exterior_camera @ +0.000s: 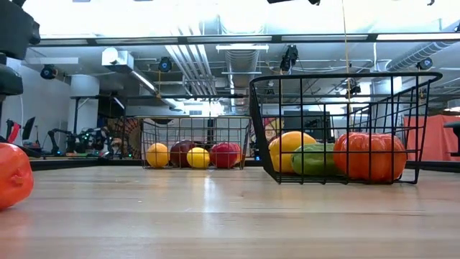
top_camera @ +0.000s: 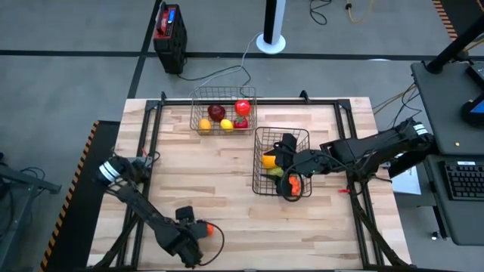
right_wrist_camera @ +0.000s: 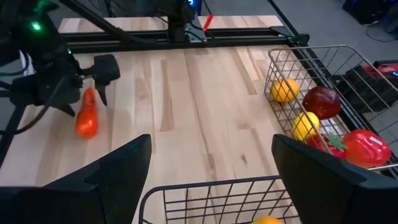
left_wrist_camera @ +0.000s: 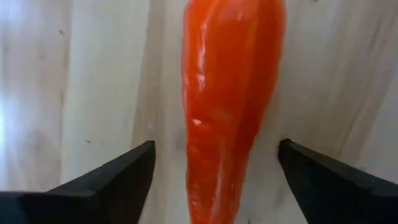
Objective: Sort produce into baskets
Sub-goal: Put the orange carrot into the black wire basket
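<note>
An orange carrot (left_wrist_camera: 230, 93) lies on the wooden table near its front edge; it also shows in the high view (top_camera: 201, 229) and at the low view's left (exterior_camera: 13, 176). My left gripper (left_wrist_camera: 214, 180) is open just above it, one finger on either side of the carrot with a gap to each. My right gripper (right_wrist_camera: 211, 180) is open and empty over the near wire basket (top_camera: 261, 162), which holds a yellow pepper (exterior_camera: 289, 147), a green cucumber (exterior_camera: 313, 160) and an orange piece (exterior_camera: 368, 155). The far wire basket (top_camera: 198, 102) holds red, dark red and yellow pieces.
A black frame runs along the table's edges (top_camera: 155, 128). A red-and-black box (top_camera: 169, 34) stands on the floor beyond the table's far edge. Bare wood lies between the carrot and the two baskets.
</note>
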